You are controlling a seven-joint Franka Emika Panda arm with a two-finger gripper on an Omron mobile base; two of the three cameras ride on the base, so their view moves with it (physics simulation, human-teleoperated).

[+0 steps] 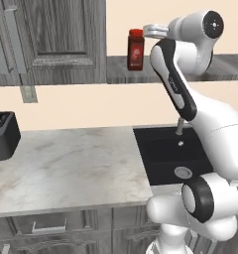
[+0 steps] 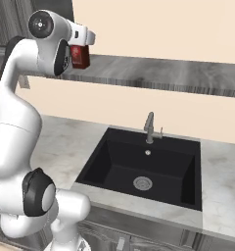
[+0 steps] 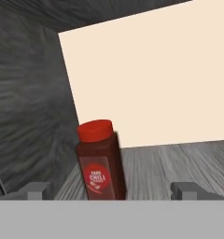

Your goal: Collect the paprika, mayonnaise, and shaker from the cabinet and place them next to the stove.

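Three things are wanted beside the stove, and as I judge it none has got there yet: I am only at the first pickup. Going from the big things down, the bench (image 1: 66, 163) lies bare and pale below, with the black sink (image 2: 149, 169) sunk in it and a dark toaster oven (image 1: 2, 135) at its far left end. I see no cooktop from here, so I expect the base must drive before anything can be set down.

Above, the cabinet (image 1: 225, 67) is doorless, its grey shelf board running wide and free to the right. To the left a dark side wall closes it in, near the bottle, so my room to shift sideways is all on the right.

My hand (image 3: 111, 191) sits at shelf height, released, its tips (image 3: 37, 190) spread wide with nothing between them pressed. The paprika (image 3: 99, 161) stands upright on the shelf board, between the tips but nearer the left one, not touching either. I see neither the mayonnaise nor the shaker on the stretch of shelf in front of me.
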